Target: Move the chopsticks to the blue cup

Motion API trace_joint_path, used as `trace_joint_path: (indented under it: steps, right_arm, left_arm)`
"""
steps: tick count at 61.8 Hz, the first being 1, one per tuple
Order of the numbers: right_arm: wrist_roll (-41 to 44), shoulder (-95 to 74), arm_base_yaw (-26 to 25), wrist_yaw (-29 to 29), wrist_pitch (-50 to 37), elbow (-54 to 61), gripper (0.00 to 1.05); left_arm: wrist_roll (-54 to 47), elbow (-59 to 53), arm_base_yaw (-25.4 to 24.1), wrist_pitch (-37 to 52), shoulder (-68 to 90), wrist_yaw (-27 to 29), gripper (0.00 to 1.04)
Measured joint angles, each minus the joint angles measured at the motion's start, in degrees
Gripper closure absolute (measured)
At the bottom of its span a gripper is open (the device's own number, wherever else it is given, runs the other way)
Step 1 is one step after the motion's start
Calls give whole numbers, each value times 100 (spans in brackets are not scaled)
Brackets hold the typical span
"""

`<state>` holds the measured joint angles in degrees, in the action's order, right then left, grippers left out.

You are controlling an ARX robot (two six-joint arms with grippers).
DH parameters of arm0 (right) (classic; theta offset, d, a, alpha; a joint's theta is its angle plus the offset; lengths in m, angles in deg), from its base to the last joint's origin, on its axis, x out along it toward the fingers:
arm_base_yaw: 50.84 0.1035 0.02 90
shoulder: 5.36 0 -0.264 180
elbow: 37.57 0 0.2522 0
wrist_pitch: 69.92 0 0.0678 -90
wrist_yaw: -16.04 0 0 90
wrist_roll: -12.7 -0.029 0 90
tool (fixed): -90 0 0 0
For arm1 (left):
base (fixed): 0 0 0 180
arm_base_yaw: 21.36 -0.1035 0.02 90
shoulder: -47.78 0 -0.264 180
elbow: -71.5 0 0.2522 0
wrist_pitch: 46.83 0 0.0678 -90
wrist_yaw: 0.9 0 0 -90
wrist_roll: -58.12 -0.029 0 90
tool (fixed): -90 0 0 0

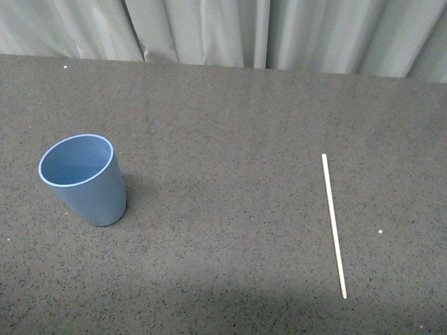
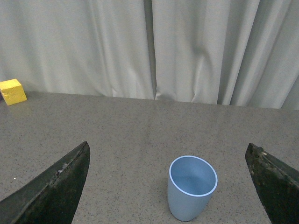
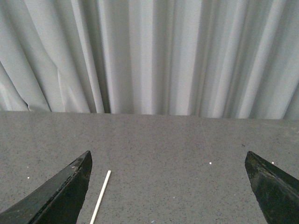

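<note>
Left gripper [image 2: 167,145], jaws spread wide apart and holding nothing; right gripper [image 3: 168,153], same story, jaws wide apart and empty. Just beyond the left jaws stood the blue cup [image 2: 190,191], upright, mouth open, nothing inside it as far as the wrist view showed. Beyond the right jaws, close to one dark jaw, lay the chopsticks [image 3: 100,197], a single pale stick flat on the worktop [image 1: 223,139]. From the front view neither arm was in sight: the cup [image 1: 87,185] sat on the left, the stick [image 1: 334,227] on the right, well apart, running roughly away from the robot with a slight slant. So, by my reading, nothing of the job was done yet: the stick was ungrasped and the cup unfilled. Everything was left, namely the pickup, the carry across and the drop into the cup. A small yellow block [image 2: 12,91] sat far off by the grey curtain [image 1: 209,28].
</note>
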<state>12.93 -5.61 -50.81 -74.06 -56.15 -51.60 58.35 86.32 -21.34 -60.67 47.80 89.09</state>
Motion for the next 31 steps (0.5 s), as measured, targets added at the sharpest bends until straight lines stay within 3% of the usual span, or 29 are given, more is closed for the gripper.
trace_joint_path:
  steps: [31]
  right_arm:
    - [0,0,0,2,0,0,9]
  left_arm:
    - [0,0,0,0,0,0,7]
